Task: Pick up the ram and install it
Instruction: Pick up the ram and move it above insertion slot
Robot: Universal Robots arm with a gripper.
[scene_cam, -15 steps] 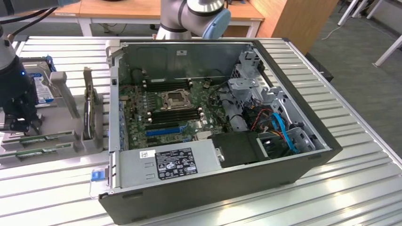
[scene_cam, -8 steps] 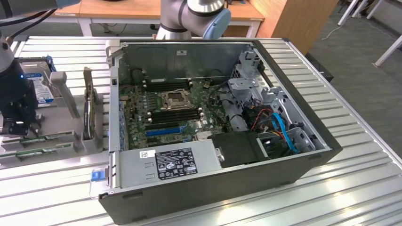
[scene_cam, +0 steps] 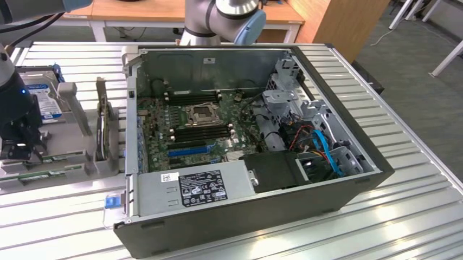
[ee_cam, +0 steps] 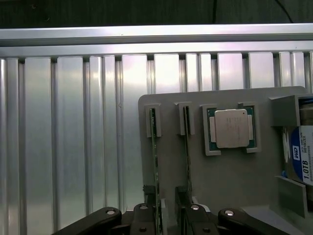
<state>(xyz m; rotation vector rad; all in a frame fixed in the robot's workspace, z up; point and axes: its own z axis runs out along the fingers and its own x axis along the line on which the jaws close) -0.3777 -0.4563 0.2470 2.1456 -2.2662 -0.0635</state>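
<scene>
Two ram sticks stand on edge in slots of a grey holder [ee_cam: 225,181]: the ram [ee_cam: 154,161] and a second stick [ee_cam: 187,152] beside it. In the exterior view they are the thin green strips [scene_cam: 56,158] at the far left. My gripper [ee_cam: 168,208] hangs low over the near ends of both sticks, open, with one dark finger [ee_cam: 150,210] by each stick. I cannot tell whether either stick lies between the fingers or is touched. In the exterior view my gripper [scene_cam: 18,154] is just above the holder [scene_cam: 79,162], well to the left of the open computer case [scene_cam: 246,146].
A square silver processor [ee_cam: 231,128] and a hard drive [ee_cam: 299,156] with a blue-white label sit on the same holder. Inside the case the motherboard [scene_cam: 199,127] has black memory slots [scene_cam: 203,134]. Cables and a drive cage [scene_cam: 289,103] crowd its right side. The table [ee_cam: 73,147] is ribbed aluminium.
</scene>
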